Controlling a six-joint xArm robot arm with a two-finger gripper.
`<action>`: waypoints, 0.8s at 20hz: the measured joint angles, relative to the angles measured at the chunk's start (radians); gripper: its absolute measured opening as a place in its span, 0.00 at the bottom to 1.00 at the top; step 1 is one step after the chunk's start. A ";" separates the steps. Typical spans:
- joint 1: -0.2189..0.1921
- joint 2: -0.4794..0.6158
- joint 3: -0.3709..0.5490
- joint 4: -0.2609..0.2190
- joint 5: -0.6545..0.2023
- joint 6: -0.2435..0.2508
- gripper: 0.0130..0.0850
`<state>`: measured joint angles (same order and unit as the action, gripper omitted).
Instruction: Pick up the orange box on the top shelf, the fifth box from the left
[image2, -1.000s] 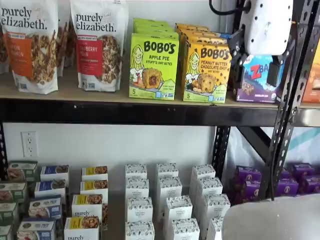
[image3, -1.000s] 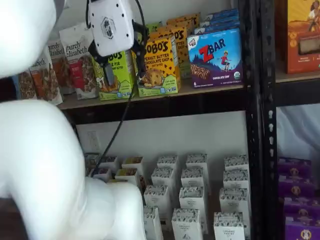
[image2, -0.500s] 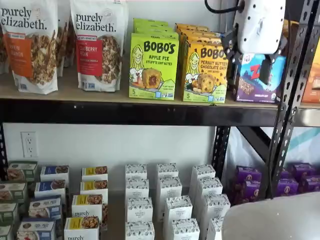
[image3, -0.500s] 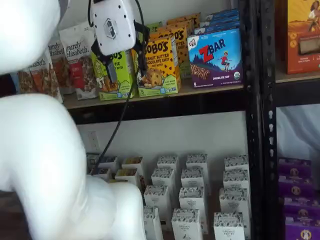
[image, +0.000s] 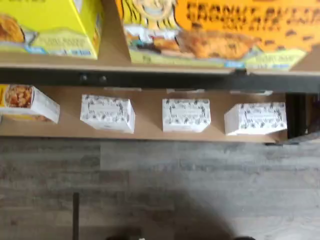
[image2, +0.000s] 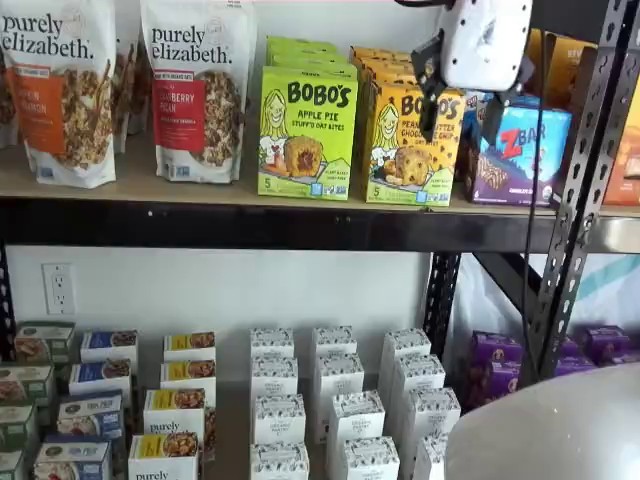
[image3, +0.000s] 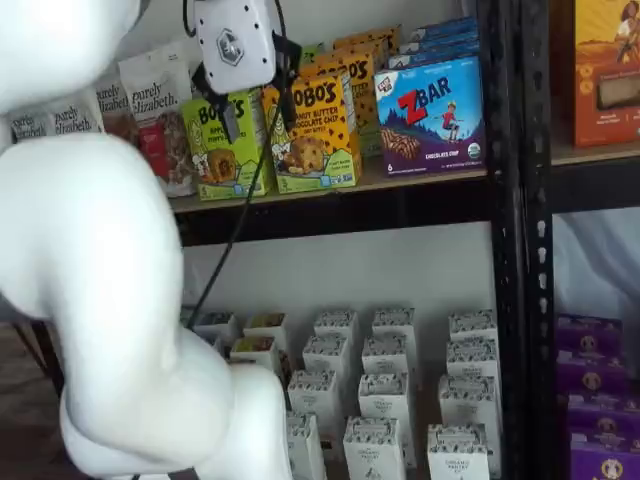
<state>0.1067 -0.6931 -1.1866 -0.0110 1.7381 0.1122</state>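
- Nearest to you is the big white arm (image3: 100, 300), filling most of one side in a shelf view, so you only get a partial look past it.
- Next comes the hand (image2: 463, 103), white body up high with two black fingers hanging down in front of the top shelf (image2: 250, 222). There's a plain gap between those fingers in both shelf views, so it's spread apart and holding nothing.
- Just behind it is the orange box (image2: 413, 145), upright at the front edge of the shelf, with the green Bobo's carton (image2: 306, 132) just beside it on one side and the ZBar box (image2: 515, 155) on the other (a row of the same orange cartons runs back behind it).
- In the wrist view the orange box (image: 210, 30) sits right at the shelf lip, with small white cartons (image: 186, 115) on the lower level beyond.
- Handling guess: it's a thin cardboard carton, probably light, fairly stiff at the edges but the broad faces could dent. I'd pinch across the two narrow sides, up near the top, and squeeze gently.
- Watch the neighbours, they're close, so a finger could nudge one.
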 joint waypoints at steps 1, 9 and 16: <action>-0.001 0.016 -0.008 0.001 -0.015 -0.001 1.00; -0.067 0.114 -0.076 0.043 -0.138 -0.060 1.00; -0.089 0.120 -0.079 0.079 -0.193 -0.086 1.00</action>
<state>0.0172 -0.5735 -1.2654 0.0685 1.5449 0.0265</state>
